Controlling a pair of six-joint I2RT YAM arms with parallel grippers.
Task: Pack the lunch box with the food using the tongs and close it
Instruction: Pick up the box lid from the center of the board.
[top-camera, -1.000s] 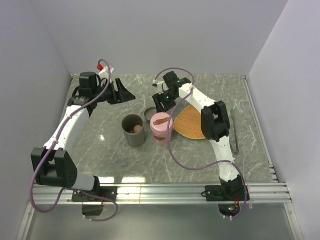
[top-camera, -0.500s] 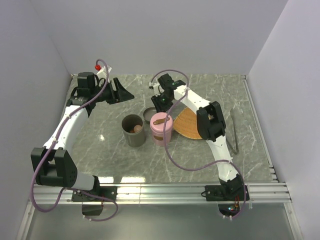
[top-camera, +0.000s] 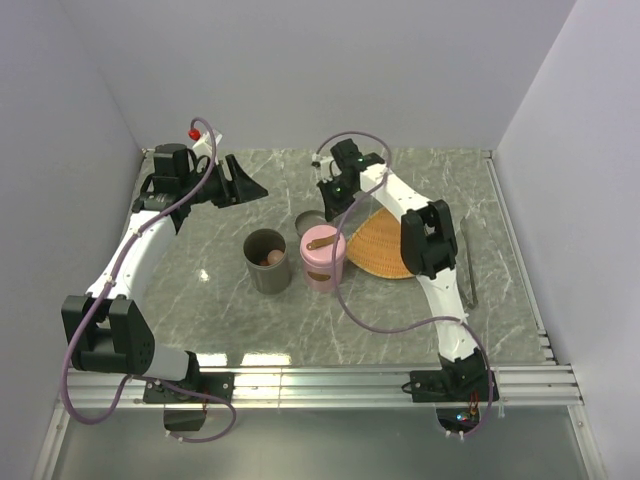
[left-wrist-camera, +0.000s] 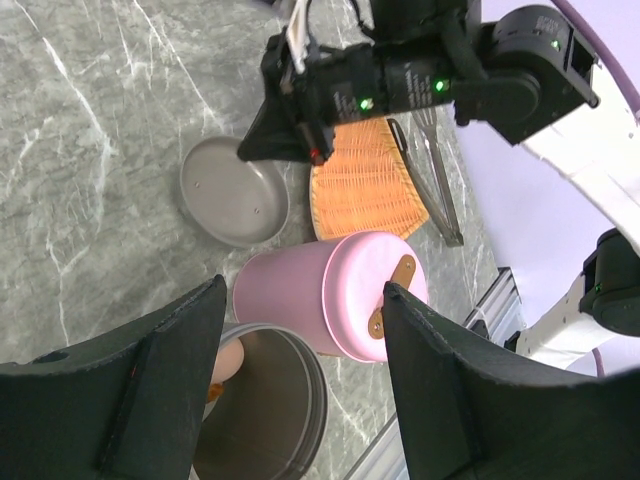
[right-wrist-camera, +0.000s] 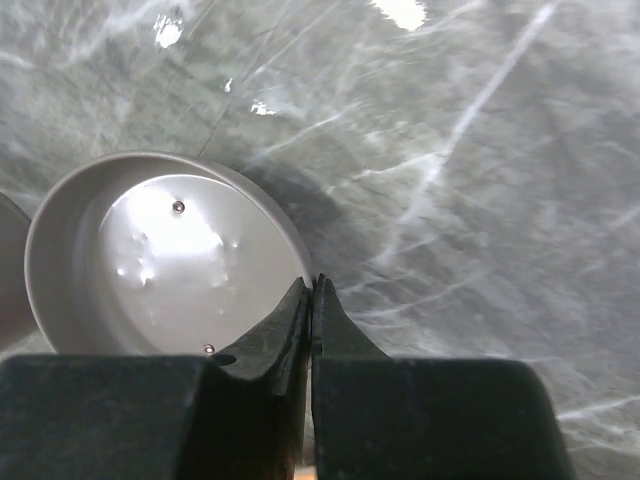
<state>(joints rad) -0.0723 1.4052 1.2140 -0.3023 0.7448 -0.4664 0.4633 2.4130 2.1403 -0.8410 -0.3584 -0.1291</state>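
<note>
The lunch box is a grey round tub (top-camera: 268, 262) standing open, with a beige ball of food (left-wrist-camera: 228, 360) inside it. A pink tub (top-camera: 323, 258) with a brown-handled lid stands beside it. The grey lid (top-camera: 309, 222) lies upside down on the table behind them. My right gripper (right-wrist-camera: 312, 286) is shut on this grey lid's (right-wrist-camera: 160, 255) rim, one finger inside and one outside. My left gripper (left-wrist-camera: 302, 292) hangs open above the two tubs, holding nothing. The tongs (top-camera: 467, 262) lie on the table at the right, beyond the orange woven tray (top-camera: 385, 248).
The walls stand close on the left, back and right. An aluminium rail (top-camera: 330, 382) runs along the near edge. In the left wrist view the right gripper (left-wrist-camera: 285, 140) reaches down at the grey lid (left-wrist-camera: 232, 192), beside the tray (left-wrist-camera: 365, 185) and tongs (left-wrist-camera: 440, 180).
My right gripper has gone from open to shut, now pinching the lid's rim, and the lid has shifted slightly right. The left arm has stayed where it was.
</note>
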